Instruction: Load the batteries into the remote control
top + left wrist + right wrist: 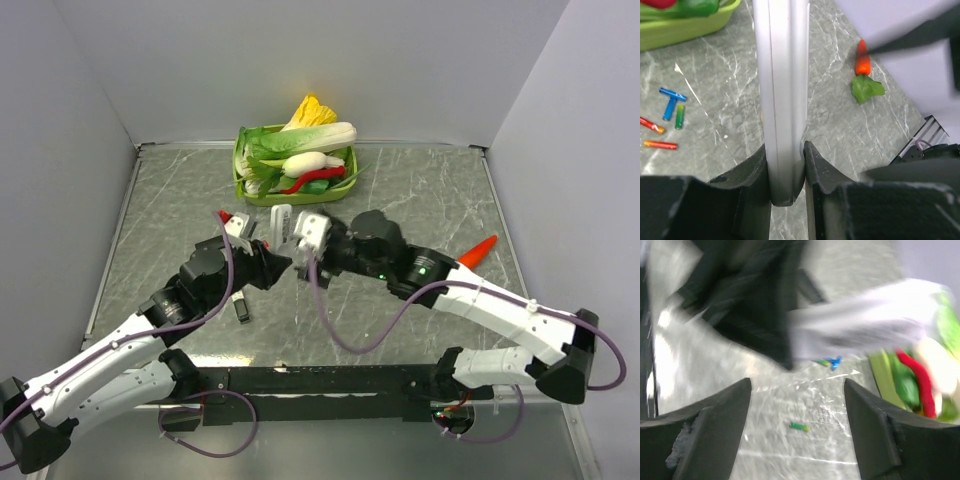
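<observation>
My left gripper (pixel 785 149) is shut on a long silver remote control (pixel 782 85), which it holds on edge above the table; the remote also shows in the top view (pixel 280 224). Batteries lie on the table at the left: a blue pair (pixel 672 99), a green one (pixel 679 116) and two red ones (pixel 659 145). My right gripper (pixel 797 390) is open and empty, close to the remote's far end (pixel 865 330). Below it lies a single green battery (pixel 800 427). The blue and green batteries (pixel 831 361) lie farther off. The right wrist view is blurred.
A green basket (pixel 240 180) of toy vegetables, with a long red chilli (pixel 318 180), stands at the back centre. A toy carrot (pixel 478 250) lies at the right and also shows in the left wrist view (pixel 863 62). A small dark object (pixel 241 308) lies by the left arm.
</observation>
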Robot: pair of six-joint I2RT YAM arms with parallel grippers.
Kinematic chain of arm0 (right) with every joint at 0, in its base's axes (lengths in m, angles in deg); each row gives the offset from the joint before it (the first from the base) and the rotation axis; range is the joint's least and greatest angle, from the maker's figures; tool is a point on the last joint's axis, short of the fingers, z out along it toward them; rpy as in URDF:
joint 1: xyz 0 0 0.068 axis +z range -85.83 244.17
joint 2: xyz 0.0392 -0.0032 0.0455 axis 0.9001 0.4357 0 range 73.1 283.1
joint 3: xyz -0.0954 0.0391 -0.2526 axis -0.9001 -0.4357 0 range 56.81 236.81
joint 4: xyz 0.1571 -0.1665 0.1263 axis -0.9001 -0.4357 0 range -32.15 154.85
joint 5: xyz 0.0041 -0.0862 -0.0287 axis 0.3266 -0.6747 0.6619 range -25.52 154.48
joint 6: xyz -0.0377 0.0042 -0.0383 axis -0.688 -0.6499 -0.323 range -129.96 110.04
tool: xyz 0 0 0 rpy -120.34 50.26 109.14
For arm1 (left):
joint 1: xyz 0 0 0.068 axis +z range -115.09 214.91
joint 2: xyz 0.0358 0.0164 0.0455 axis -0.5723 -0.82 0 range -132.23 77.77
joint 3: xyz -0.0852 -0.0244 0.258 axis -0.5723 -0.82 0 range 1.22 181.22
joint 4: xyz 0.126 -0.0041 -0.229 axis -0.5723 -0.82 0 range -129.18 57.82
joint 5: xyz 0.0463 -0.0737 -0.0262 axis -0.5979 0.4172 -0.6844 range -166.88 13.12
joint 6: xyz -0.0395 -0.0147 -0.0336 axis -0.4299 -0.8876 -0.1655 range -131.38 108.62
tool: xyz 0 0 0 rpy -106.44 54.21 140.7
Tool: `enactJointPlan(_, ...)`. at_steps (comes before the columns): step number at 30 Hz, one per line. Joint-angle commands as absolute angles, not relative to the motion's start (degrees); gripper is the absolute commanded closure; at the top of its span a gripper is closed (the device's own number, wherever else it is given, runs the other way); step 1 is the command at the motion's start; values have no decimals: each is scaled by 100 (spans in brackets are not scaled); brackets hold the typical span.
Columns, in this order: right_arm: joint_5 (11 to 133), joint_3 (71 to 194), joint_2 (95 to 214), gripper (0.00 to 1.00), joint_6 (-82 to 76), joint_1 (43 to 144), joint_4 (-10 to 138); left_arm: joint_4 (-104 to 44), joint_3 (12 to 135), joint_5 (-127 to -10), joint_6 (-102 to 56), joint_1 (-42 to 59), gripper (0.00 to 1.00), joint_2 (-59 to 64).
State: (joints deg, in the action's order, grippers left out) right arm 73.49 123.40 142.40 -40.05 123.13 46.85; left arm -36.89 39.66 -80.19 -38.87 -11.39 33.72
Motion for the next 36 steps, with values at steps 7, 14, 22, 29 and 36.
enactJointPlan(7, 5913, 12026, 13814, 1, 637, 11945, 6722, -2033, 3418, -7557, -4487, -1167, 99, 3418)
enactJointPlan(14, 5736, 12290, 14428, 1, 1359, 11954, 6511, -1558, 3331, -7363, -4741, -1167, 99, 3207)
enactJointPlan(22, 6148, 12229, 14596, 14, 1351, 11972, 6397, -1364, 3216, -7556, -4952, -1167, 99, 3198)
enactJointPlan(29, 6676, 12062, 14623, 52, 1000, 11980, 6458, -1381, 3225, -7582, -4979, -1167, 91, 3163)
enactJointPlan(36, 6729, 11702, 14307, 100, 218, 11884, 6458, -1496, 3216, -7319, -4926, -1167, 63, 3312)
